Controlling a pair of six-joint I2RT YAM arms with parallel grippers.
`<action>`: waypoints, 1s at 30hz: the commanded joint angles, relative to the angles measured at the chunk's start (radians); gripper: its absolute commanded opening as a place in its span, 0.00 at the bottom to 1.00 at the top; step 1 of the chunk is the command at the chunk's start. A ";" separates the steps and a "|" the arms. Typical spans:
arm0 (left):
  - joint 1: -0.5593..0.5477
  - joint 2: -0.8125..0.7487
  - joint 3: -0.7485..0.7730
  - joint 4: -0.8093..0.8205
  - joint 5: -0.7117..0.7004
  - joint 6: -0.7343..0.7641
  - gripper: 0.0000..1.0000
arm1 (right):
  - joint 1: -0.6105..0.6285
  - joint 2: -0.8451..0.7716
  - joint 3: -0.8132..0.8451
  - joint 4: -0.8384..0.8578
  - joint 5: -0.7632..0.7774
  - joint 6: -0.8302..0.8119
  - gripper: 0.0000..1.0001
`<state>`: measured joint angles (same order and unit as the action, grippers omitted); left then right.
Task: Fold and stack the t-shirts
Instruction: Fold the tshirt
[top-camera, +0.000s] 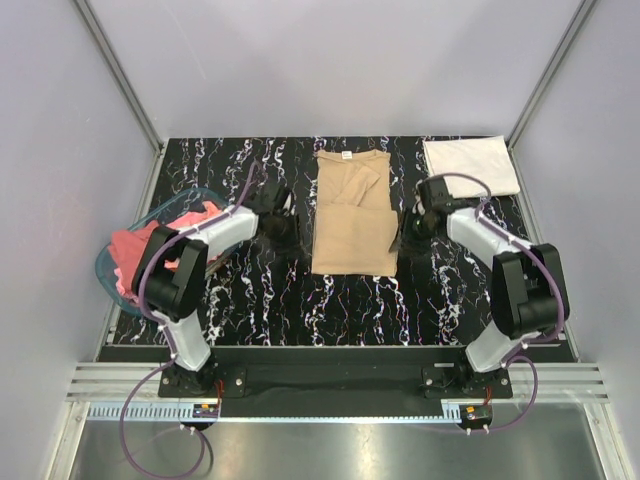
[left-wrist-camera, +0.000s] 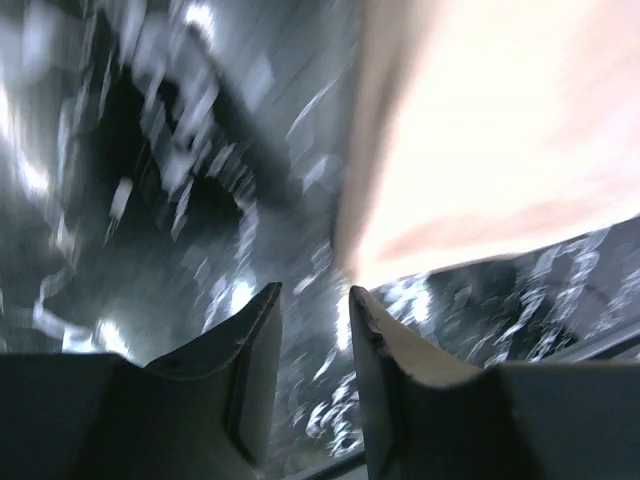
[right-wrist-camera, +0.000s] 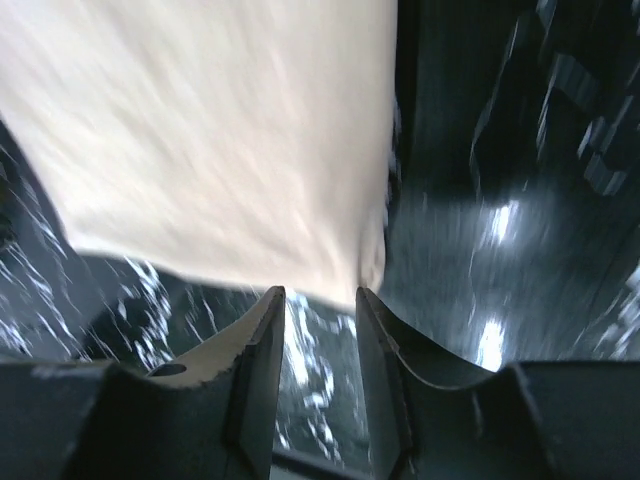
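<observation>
A tan t-shirt (top-camera: 353, 212) lies on the black marbled table (top-camera: 250, 300), its sides folded in to a long strip, its white neck label at the far end. My left gripper (top-camera: 290, 226) is open and empty just left of the shirt's left edge (left-wrist-camera: 480, 140). My right gripper (top-camera: 408, 228) is open and empty just right of its right edge (right-wrist-camera: 220, 140). A folded white t-shirt (top-camera: 470, 165) lies at the far right corner. Pink t-shirts (top-camera: 135, 250) are heaped in the basket at left.
A translucent blue basket (top-camera: 108, 262) stands at the table's left edge, partly under my left arm. Grey walls close in the left, right and far sides. A metal rail runs along the near edge below the arm bases.
</observation>
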<state>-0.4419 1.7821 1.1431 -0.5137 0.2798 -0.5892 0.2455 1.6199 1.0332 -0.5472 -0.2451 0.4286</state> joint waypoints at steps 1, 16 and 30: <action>0.020 0.060 0.182 0.038 0.018 0.061 0.39 | -0.055 0.090 0.142 0.006 0.017 -0.082 0.41; 0.075 0.454 0.647 0.009 0.073 0.184 0.41 | -0.135 0.408 0.497 -0.010 -0.152 -0.202 0.40; 0.114 0.542 0.676 0.015 0.099 0.163 0.00 | -0.141 0.598 0.610 0.013 -0.289 -0.264 0.12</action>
<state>-0.3496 2.2894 1.7920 -0.5190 0.3519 -0.4160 0.1047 2.1979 1.6035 -0.5484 -0.4664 0.1894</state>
